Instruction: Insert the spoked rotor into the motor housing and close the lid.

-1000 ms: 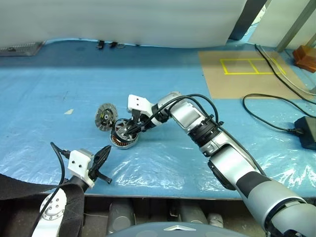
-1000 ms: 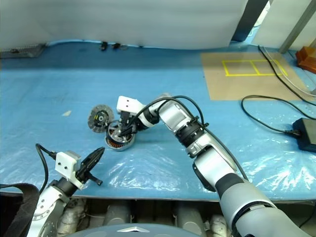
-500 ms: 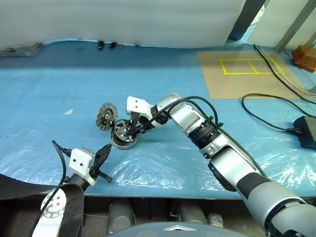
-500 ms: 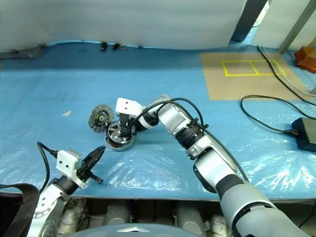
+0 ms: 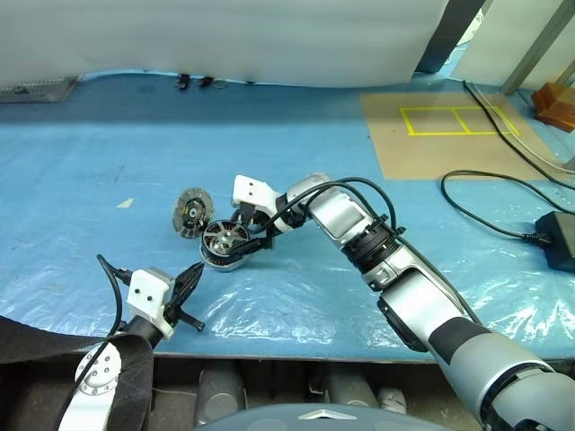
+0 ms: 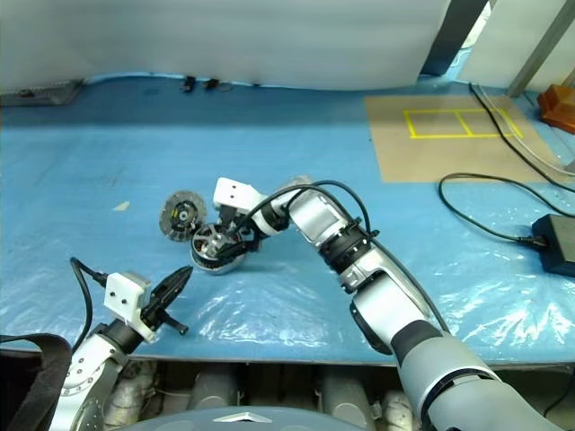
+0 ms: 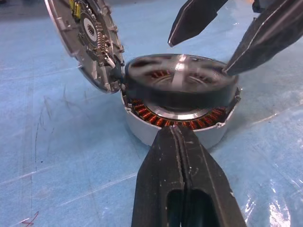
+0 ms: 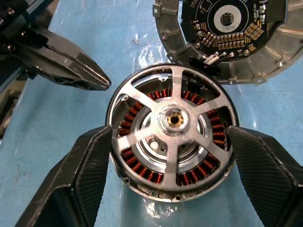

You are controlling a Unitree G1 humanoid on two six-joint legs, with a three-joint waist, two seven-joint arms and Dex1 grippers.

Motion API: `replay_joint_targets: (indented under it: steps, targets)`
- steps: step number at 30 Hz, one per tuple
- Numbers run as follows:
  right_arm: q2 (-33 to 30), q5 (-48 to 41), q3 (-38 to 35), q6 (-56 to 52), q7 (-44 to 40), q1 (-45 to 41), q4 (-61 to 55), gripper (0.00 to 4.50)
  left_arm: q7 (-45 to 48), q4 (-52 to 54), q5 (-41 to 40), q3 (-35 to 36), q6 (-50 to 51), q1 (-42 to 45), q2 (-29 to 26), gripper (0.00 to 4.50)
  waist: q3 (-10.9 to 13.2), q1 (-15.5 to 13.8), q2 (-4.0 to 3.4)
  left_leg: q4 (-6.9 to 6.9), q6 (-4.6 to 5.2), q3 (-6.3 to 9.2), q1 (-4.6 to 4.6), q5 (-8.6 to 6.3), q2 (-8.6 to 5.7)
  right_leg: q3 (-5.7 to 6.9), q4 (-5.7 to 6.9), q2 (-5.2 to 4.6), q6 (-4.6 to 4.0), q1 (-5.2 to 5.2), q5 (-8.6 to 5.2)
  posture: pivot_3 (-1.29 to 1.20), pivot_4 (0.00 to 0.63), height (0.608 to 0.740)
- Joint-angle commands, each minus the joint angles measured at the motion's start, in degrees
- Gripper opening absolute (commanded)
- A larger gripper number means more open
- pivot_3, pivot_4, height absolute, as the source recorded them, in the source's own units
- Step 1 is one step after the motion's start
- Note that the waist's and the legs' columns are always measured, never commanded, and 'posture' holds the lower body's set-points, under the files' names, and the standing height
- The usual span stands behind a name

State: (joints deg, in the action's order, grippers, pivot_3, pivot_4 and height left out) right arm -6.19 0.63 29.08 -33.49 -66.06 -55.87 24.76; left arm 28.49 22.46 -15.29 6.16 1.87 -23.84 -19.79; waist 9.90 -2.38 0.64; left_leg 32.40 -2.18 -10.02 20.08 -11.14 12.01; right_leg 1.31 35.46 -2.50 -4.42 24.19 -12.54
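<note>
Left tool (image 5: 190,285): clenched on nothing, hovering low over the near edge of the worktop (image 5: 81,171), pointing towards the housing; unmoved over the last second.

Lid (image 5: 192,213): propped on edge just left of the housing, touching its rim; the dark ribbed face with a yellowish centre faces the head camera. Not yet fitted.

Motor housing (image 5: 218,260): silver-grey cup on the blue sheet, copper windings visible between the spokes in the right wrist view.

Spoked rotor (image 8: 173,124): resting on top of the housing, hub centred over the central hole. In the left wrist view it appears slightly tilted and not yet sunk in.

Right tool (image 8: 173,161): a second ago pinched on the rotor, now released, fingers (image 8: 83,177) spread either side of the rim without gripping.

Judgement: insertion is not yet done; seating may need a press, then the lid remains to be closed.
</note>
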Motion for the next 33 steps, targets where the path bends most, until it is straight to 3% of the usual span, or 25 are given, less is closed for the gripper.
replay_joint_targets:
  steps: [1, 10, 19, 25, 30, 33]
  targets:
    - [0.9, -2.0, -2.1, -0.7, 0.4, -0.5, -2.4, 3.21, 0.3, 0.7, -0.4, 0.8, -0.1, 0.2, -0.7, 0.0, 0.0, 0.0, 0.0, 0.0, 0.0, 0.0, 0.0, 0.0, 0.0, 0.0, 0.0, 0.0, 0.0, 0.0, 0.0, 0.0, 0.15, 0.74]
    - [2.7, -3.7, -3.7, -0.7, 2.9, 0.6, -3.7, 0.01, 0.7, 0.5, -0.4, 0.9, 0.5, 0.8, -1.2, 0.0, 0.0, 0.0, 0.0, 0.0, 0.0, 0.0, 0.01, 0.0, -0.01, 0.0, 0.0, 0.0, 0.0, 0.0, 0.0, 0.0, 0.15, 0.74]
    - [6.8, -2.0, -3.6, 5.3, 9.1, 2.9, 3.3, 0.01, 0.9, 0.6, -0.6, 0.9, 0.8, 1.3, -1.5, 0.0, 0.0, 0.0, 0.0, 0.0, 0.0, 0.0, 0.01, 0.0, -0.01, 0.0, -0.01, 0.0, 0.0, 0.0, 0.0, 0.0, 0.15, 0.74]
    - [5.6, 6.0, 4.7, 16.0, 9.7, 6.5, 10.7, 0.01, 0.9, 0.4, -0.3, 0.8, 0.8, 1.7, -1.4, 0.0, -0.1, 0.2, -0.1, -0.02, -0.01, 0.0, -0.09, 0.0, -0.03, 0.0, -0.01, -0.03, 0.0, -0.06, 0.0, 0.0, 0.15, 0.74]
    - [6.2, 3.7, 2.0, 17.0, 8.3, 7.8, 9.7, 0.01, 0.2, 0.7, -0.5, 1.4, 0.4, 1.7, -0.8, 0.0, -0.1, 0.2, -0.17, -0.01, 0.0, 0.01, -0.3, 0.0, -0.04, -0.02, 0.01, -0.04, 0.04, -0.24, -0.02, 0.0, 0.15, 0.74]
    - [8.2, -2.9, -4.7, 13.4, 7.0, 6.5, 7.4, 0.01, 0.1, 0.7, -0.8, 1.9, 0.3, 1.6, -0.8, 0.0, -0.1, 0.1, -0.16, 0.0, 0.0, 0.02, -0.27, 0.0, -0.04, -0.02, 0.01, -0.06, 0.09, -0.23, -0.05, 0.0, 0.15, 0.74]
